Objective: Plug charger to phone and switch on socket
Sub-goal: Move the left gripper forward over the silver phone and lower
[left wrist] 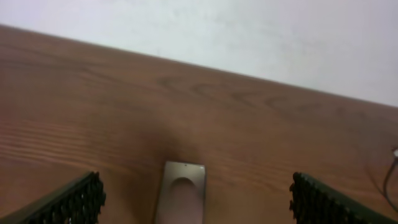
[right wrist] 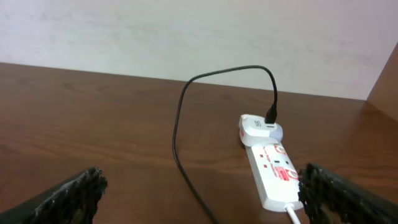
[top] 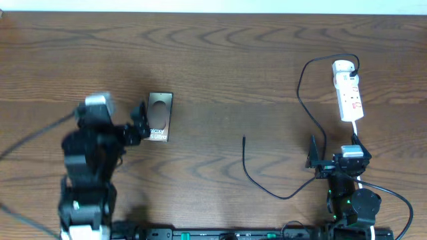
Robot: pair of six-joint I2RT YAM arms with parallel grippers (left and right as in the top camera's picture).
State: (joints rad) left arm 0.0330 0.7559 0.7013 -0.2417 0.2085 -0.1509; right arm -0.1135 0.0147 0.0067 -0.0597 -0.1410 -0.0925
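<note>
My left gripper (top: 141,122) hangs wide open and empty, just beside the flat bronze-brown phone slab (top: 160,117); its wrist view frames the phone between the pads. Overhead shows the thin black charger cable (top: 252,175) with its free tip lying mid-table. My right gripper (right wrist: 199,199), also wide open and empty, faces the narrow white power strip (right wrist: 270,168).

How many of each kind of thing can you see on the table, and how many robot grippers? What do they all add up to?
phone: 1
power strip: 1
black cable: 1
grippers: 2 (left gripper, right gripper)
Total: 5
</note>
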